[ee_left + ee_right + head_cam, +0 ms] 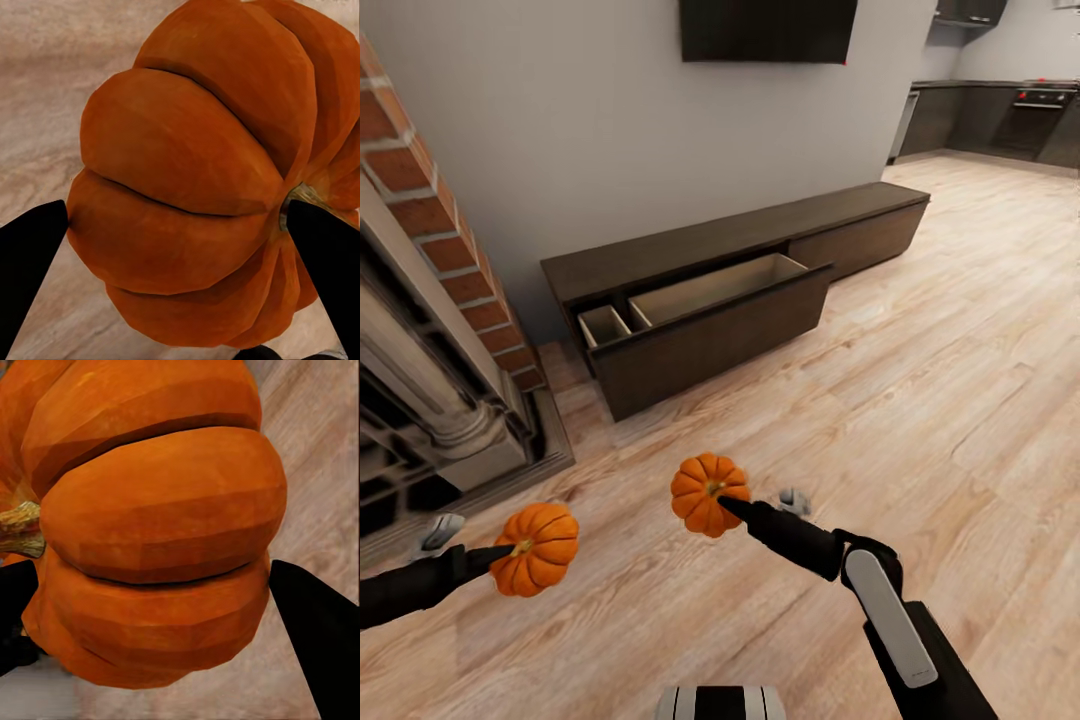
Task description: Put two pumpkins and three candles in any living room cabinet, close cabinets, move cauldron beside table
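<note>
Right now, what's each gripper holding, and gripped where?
Left gripper: a pumpkin, fingers across its ribbed body, one by the stem. Right gripper: the other pumpkin, held likewise.

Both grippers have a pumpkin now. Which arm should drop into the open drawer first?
Right, probably. The right gripper holds its pumpkin nearer the open drawer; the left gripper's pumpkin sits farther back, beside the brick fireplace.

Open wood floor [920,400] is lying between the robot and the cabinet [740,250], leaving free passage. The pulled-out drawer [710,310] is jutting into that floor, its top standing open. The brick fireplace [430,330] is crowding the left side.
</note>
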Robot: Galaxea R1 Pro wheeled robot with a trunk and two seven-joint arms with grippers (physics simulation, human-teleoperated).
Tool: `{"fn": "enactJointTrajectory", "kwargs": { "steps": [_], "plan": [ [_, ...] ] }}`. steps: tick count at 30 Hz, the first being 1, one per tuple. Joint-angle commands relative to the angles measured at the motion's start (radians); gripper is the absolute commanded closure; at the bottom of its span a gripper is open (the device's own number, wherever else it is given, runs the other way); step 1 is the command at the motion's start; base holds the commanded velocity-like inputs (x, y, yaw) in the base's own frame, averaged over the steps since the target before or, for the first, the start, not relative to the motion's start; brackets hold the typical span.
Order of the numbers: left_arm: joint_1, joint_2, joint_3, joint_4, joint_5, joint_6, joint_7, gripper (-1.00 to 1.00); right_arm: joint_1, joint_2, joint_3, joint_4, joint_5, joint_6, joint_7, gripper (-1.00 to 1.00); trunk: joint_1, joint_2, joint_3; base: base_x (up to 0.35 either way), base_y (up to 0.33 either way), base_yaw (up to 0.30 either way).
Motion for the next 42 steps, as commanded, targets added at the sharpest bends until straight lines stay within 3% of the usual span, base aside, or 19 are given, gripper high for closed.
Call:
{"fn": "enactJointTrajectory", "kwargs": {
  "steps": [1,3,4,7,10,11,12,14,17,20,23,27,32,42],
  "plan": [
    [0.000,-0.015,-0.001,-0.001,-0.001,-0.001,0.035,1.00,0.000,-0.001,0.048,-0.028,-0.012,0.012,-0.102,1.00,0.000,0.000,0.004,0.000,0.000,-0.001],
    [0.000,-0.040,-0.009,-0.002,-0.003,-0.003,0.095,1.00,0.000,-0.002,0.104,-0.054,-0.012,0.034,-0.238,1.00,-0.001,0.001,0.012,0.000,0.000,0.000],
    [0.000,-0.077,-0.034,-0.003,-0.006,-0.006,0.158,1.00,0.000,-0.003,0.132,-0.071,-0.011,0.040,-0.347,1.00,-0.002,0.001,0.016,0.000,0.000,0.000],
    [-0.001,-0.152,-0.066,-0.003,-0.012,-0.017,0.316,1.00,0.000,-0.002,0.171,-0.088,-0.011,0.043,-0.555,1.00,-0.003,0.002,0.027,0.000,0.000,0.000],
    [-0.001,-0.200,-0.079,-0.003,-0.012,-0.040,0.485,1.00,0.000,-0.001,0.258,-0.092,-0.010,0.041,-0.788,1.00,-0.005,0.002,0.039,0.000,0.000,0.000],
    [-0.001,-0.207,-0.080,-0.003,-0.012,-0.043,0.510,1.00,0.000,-0.001,0.275,-0.093,-0.009,0.039,-0.829,1.00,-0.005,0.003,0.043,0.000,0.000,0.000],
    [-0.001,-0.226,-0.082,-0.004,-0.012,-0.048,0.569,1.00,0.000,-0.001,0.328,-0.094,-0.002,0.013,-0.947,1.00,-0.005,0.003,0.047,0.000,0.000,0.000],
    [-0.002,-0.254,-0.095,-0.009,-0.013,-0.054,0.624,1.00,0.000,-0.002,0.413,-0.094,0.027,-0.066,-1.090,1.00,-0.006,0.003,0.054,0.000,0.000,0.000],
    [-0.002,-0.306,-0.147,-0.013,-0.015,-0.099,0.687,1.00,0.000,-0.004,0.544,-0.094,0.088,-0.200,-1.221,1.00,-0.008,0.004,0.066,0.000,0.000,0.000],
    [-0.002,-0.325,-0.180,-0.018,-0.014,-0.129,0.745,1.00,0.000,-0.009,0.610,-0.089,0.111,-0.272,-1.259,1.00,-0.009,0.005,0.078,0.000,0.000,0.000],
    [-0.002,-0.334,-0.201,-0.019,-0.014,-0.138,0.769,1.00,0.014,-0.013,0.628,-0.087,0.120,-0.293,-1.270,1.00,-0.010,0.005,0.089,0.000,0.000,0.000],
    [-0.002,-0.337,-0.214,-0.023,-0.015,-0.141,0.779,1.00,0.076,-0.015,0.634,-0.085,0.145,-0.313,-1.280,1.00,-0.012,0.006,0.105,0.000,0.000,0.000],
    [-0.002,-0.337,-0.217,-0.024,-0.014,-0.141,0.779,1.00,0.104,-0.017,0.635,-0.075,0.198,-0.374,-1.273,1.00,-0.014,0.007,0.124,0.000,0.000,0.000],
    [-0.002,-0.340,-0.220,-0.023,-0.014,-0.143,0.779,1.00,0.135,-0.018,0.634,-0.026,0.209,-0.411,-1.271,1.00,-0.019,0.010,0.163,0.000,0.000,0.000]
  ]
}}
